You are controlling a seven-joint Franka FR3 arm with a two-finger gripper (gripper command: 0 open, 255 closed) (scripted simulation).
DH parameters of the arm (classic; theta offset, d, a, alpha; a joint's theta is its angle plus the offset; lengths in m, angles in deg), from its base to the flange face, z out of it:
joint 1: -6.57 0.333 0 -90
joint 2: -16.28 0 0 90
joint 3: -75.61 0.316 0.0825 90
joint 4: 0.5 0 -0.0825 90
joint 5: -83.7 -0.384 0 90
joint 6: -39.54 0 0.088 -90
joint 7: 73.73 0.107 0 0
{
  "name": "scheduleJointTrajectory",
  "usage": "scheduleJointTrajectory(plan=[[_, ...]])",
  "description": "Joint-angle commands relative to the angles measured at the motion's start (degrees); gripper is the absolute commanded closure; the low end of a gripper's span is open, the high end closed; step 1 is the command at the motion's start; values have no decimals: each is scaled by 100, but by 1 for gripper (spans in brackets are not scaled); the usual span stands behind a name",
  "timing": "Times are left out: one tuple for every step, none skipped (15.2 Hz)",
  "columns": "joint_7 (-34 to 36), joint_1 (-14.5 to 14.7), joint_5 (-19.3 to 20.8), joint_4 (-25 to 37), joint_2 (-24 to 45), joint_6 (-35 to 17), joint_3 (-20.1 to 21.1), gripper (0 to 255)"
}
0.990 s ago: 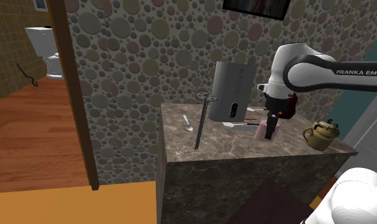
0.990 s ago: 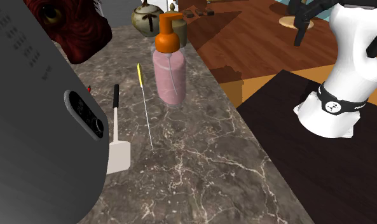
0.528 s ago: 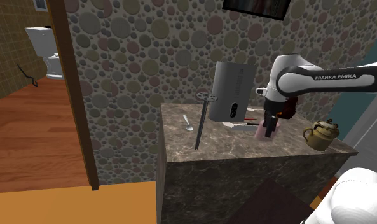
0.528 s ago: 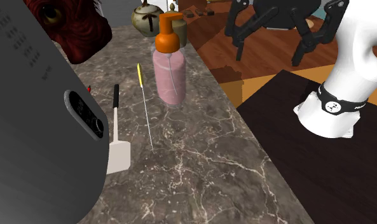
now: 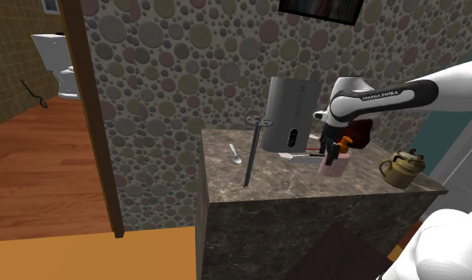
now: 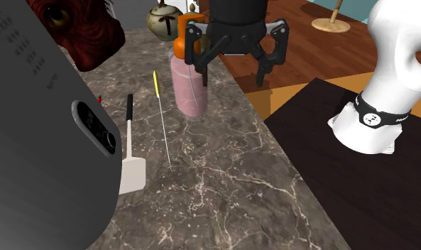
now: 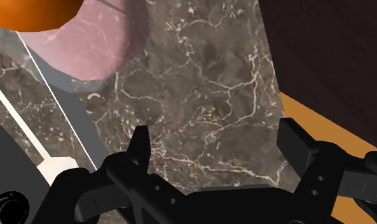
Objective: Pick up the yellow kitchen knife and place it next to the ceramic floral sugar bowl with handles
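Observation:
The knife (image 6: 162,117) lies flat on the dark marble counter (image 6: 223,185), with its small yellow handle toward the sugar bowl and a very thin pale blade; the blade (image 7: 60,108) also shows in the wrist view. The olive-brown sugar bowl (image 6: 164,18) with handles stands at the counter's far end, also seen as the bowl (image 5: 402,169) in the shoulder view. My gripper (image 6: 232,67) hangs open above the counter edge, beside the pink bottle (image 6: 189,82) and apart from the knife. Nothing is between its fingers (image 7: 140,145).
A pink soap bottle (image 5: 336,162) with an orange pump stands right beside the knife handle. A white spatula (image 6: 130,156) lies parallel to the knife, by a large grey appliance (image 6: 31,128). A red furry object (image 6: 77,28) sits behind. A spoon (image 5: 235,153) and a dark stand (image 5: 252,151) occupy the other end.
The arm swung toward the shoulder view's left and dropped. The open gripper came into the second exterior view and now hangs low beside the pink bottle. The knife has not moved.

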Motion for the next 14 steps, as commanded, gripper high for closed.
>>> scheduleJointTrajectory(plan=[[-556,69,-137,186,434,-304,-214,0],[-842,101,-248,327,671,-417,-312,0],[-1135,126,-377,478,914,-522,-400,0],[-1433,143,-524,636,1163,-617,-476,0],[-1736,152,-687,804,1417,-700,-538,0],[-2041,147,-864,981,1674,-772,-585,0],[-2346,128,-1049,1166,1932,-830,-612,0],[-2646,90,-1238,1361,2192,-875,-619,0],[-2939,40,-1427,1565,2449,-907,-609,0],[-3223,-21,-1613,1777,2704,-927,-586,0],[-3278,-55,-1646,1824,2756,-930,-559,0],[-3297,-70,-1674,1791,2798,-999,-546,0],[-3317,-80,-1704,1760,2842,-1067,-537,0],[-3339,-90,-1735,1730,2887,-1136,-529,0]])
